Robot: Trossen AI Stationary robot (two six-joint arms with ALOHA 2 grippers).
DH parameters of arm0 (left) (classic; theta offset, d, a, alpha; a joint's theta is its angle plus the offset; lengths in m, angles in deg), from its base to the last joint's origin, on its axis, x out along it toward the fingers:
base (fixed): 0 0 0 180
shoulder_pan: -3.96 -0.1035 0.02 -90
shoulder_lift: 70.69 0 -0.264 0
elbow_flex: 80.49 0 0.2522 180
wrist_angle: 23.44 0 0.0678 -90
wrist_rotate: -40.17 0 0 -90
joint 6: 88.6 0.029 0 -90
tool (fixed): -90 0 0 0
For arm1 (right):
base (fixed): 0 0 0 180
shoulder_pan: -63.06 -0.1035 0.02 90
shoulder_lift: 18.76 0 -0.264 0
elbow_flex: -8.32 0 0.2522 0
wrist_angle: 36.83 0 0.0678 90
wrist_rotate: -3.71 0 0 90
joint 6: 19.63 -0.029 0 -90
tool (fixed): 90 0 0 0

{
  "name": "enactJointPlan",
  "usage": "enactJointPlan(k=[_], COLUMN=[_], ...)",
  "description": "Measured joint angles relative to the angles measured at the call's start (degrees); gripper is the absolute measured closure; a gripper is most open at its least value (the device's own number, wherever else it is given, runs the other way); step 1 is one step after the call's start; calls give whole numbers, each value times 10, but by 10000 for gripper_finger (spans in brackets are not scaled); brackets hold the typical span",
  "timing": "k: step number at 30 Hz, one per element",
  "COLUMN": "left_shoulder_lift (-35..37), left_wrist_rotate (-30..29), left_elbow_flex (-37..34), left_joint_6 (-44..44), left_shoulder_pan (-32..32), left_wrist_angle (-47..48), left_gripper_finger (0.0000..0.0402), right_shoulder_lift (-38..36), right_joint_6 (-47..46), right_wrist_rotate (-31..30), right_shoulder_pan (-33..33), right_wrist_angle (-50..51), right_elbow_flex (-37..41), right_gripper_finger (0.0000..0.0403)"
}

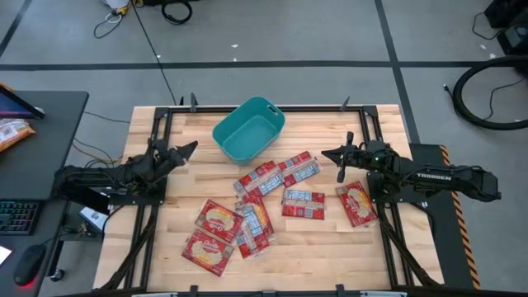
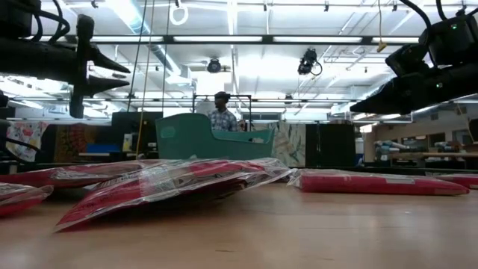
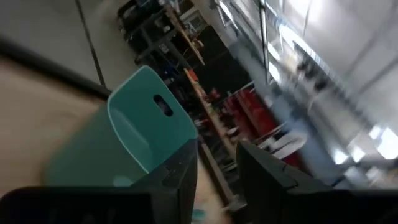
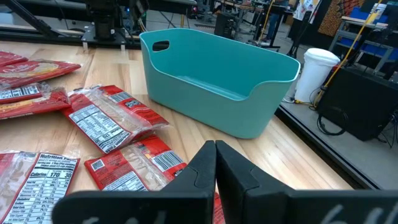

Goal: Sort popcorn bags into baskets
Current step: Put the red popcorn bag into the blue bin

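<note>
Teal tub (image 1: 248, 129) between part-open, empty left claw (image 1: 186, 149) and shut, empty right claw (image 1: 327, 153), popcorn bags (image 1: 262, 205) nearby.

Right arm (image 1: 433, 176): white lettering "TROSSEN" on its dark casing, seen in the high view.
Popcorn bag nearest the right wrist camera (image 4: 34, 180): panel headed "Nutrition Facts", with figures "170" and "30" below it.
Other popcorn bags (image 4: 109, 118): printed panels and barcodes, too small to read.
Teal basket (image 4: 214, 78): no lettering.

Wooden table (image 1: 165, 247) with teal tub (image 1: 248, 129) and scattered red popcorn bags (image 1: 219, 219)
</note>
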Motion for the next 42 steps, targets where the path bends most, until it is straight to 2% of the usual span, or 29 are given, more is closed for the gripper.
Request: enactJointPlan(k=[5,12,16,19,22,25,31,35,39,42], left_shoulder_lift=[0,0,0,0,0,0,0,0,-1,-1], left_wrist_rotate=[-13,-43,-47,-22,0,0,8,67,127,153], left_elbow_flex=[0,0,0,0,0,0,0,3,45,94], left_joint_6=[-103,-144,-141,-108,-52,-19,-16,4,38,68], left_shoulder_pan=[0,0,0,0,0,0,-1,0,0,0], left_wrist_angle=[0,-2,-28,-69,-112,-136,-194,-234,-195,-103], left_gripper_finger=[285,285,285,285,285,285,285,285,285,285], right_shoulder_lift=[0,0,0,0,0,6,14,14,14,14], right_joint_6=[0,-11,-164,-330,-511,-620,-663,-743,-824,-806], right_wrist_rotate=[0,0,-2,-63,-137,-164,-166,-180,-177,-116], right_shoulder_pan=[0,0,-2,-2,-2,-1,-2,-2,0,1], right_wrist_angle=[-12,-89,-175,-213,-210,-202,-206,-207,-218,-230], right_elbow_flex=[0,0,0,0,0,0,0,0,0,-15], right_gripper_finger=[389,389,389,389,389,389,389,389,389,389])
